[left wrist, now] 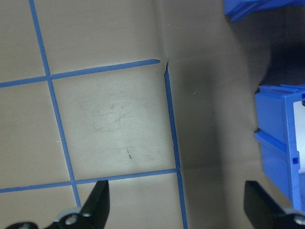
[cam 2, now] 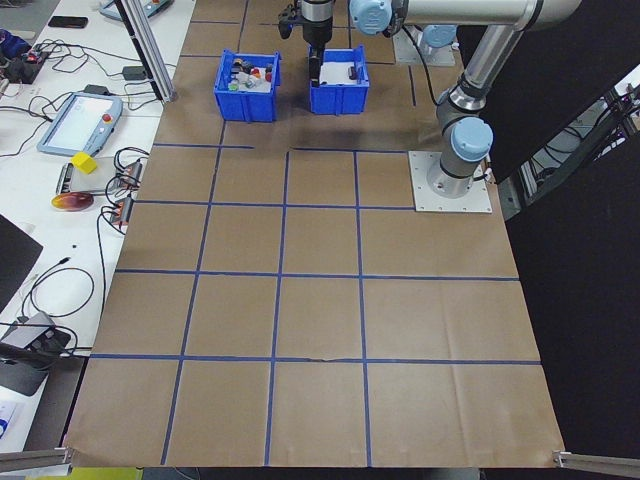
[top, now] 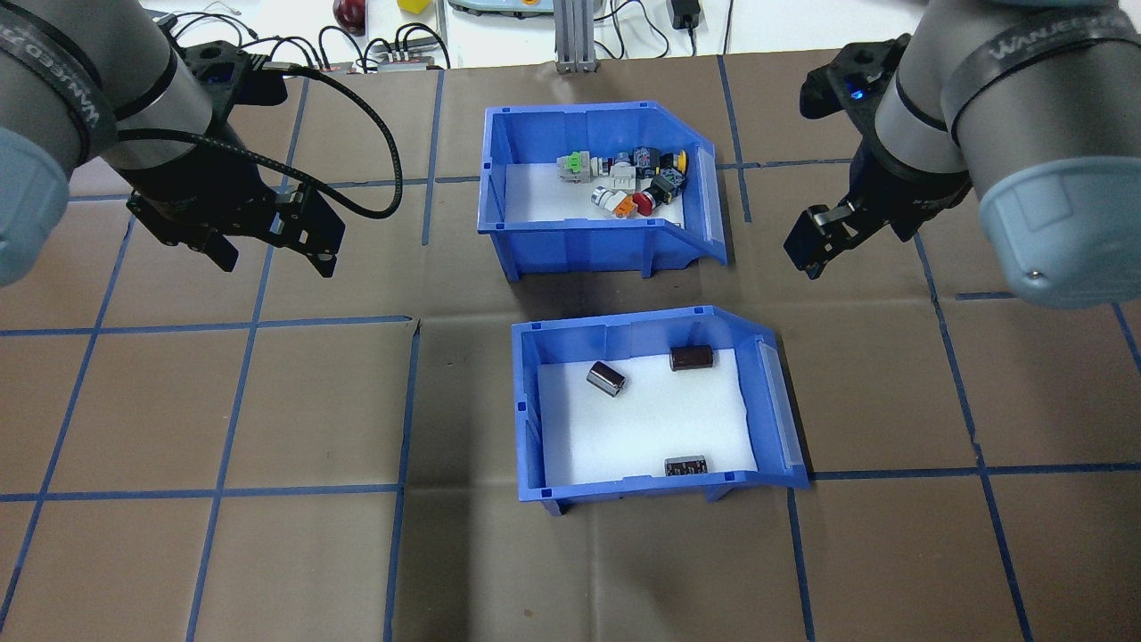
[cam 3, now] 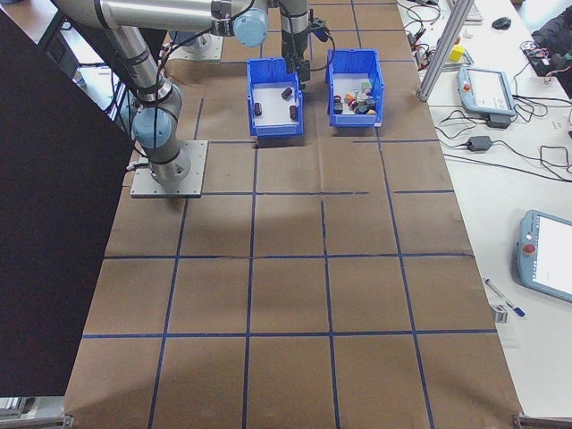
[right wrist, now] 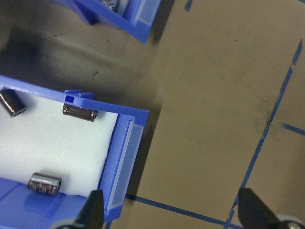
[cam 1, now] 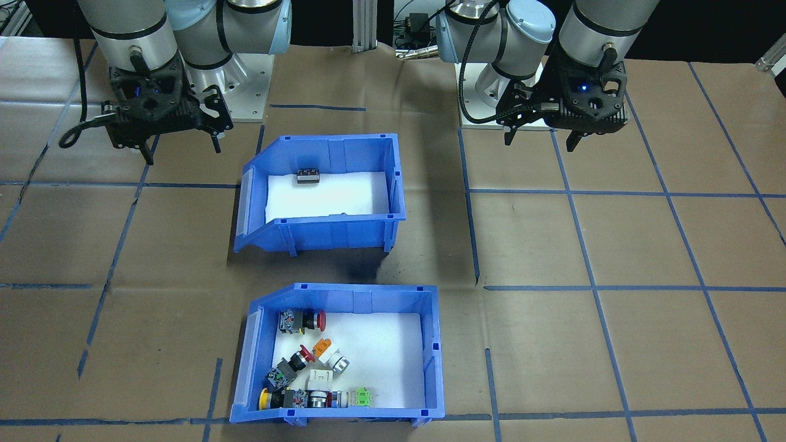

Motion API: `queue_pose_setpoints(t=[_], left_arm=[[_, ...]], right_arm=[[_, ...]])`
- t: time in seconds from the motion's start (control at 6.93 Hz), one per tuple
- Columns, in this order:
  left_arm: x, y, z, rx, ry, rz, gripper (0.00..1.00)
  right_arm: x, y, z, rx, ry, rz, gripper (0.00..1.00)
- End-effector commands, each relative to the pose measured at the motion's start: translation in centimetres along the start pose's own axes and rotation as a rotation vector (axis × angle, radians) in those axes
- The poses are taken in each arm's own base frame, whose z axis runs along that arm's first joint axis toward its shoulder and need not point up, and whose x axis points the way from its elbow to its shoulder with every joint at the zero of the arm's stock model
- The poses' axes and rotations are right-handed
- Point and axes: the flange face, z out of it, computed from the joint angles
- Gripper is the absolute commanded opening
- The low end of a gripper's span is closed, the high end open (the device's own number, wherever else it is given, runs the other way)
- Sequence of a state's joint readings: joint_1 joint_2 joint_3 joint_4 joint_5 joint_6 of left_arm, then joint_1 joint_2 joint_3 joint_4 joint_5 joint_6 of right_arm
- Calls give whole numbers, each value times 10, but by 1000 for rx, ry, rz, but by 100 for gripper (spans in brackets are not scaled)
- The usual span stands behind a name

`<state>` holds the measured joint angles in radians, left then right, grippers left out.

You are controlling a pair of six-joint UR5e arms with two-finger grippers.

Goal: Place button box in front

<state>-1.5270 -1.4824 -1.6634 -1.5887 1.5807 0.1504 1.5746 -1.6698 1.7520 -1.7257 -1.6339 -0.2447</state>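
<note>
- Nearest the robot, on the brown table (top: 267,553), sits a blue bin (top: 655,401) lined in white, with three small dark cylinders (top: 607,377) inside.
- To either side, both grippers hover above the table holding nothing: the left gripper (top: 272,254) has its fingers spread apart, and the right gripper (top: 824,241) is spread too.
- Farthest out, just beyond the first bin and apart from it, stands the button box (top: 599,183), its coloured switches (top: 635,181) heaped toward its sloped lip.

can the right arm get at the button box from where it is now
Probably yes. The right gripper hangs with jaws open just off the sloped lip of the nearer bin, with only bare table between them. The button box sits farther from the robot.
</note>
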Motion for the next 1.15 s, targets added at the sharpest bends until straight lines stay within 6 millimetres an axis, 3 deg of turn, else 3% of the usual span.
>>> queue_pose_setpoints(t=[0.0, 0.29, 1.01], left_arm=[[-3, -1, -3, 5, -2, -5, 99], [-3, -7, -2, 7, 1, -5, 99], [-3, -4, -2, 12, 1, -4, 99]], right_arm=[[2, -3, -14, -26, -27, 216, 100], [8, -19, 1, -75, -39, 238, 100], [7, -17, -6, -87, -70, 250, 100]])
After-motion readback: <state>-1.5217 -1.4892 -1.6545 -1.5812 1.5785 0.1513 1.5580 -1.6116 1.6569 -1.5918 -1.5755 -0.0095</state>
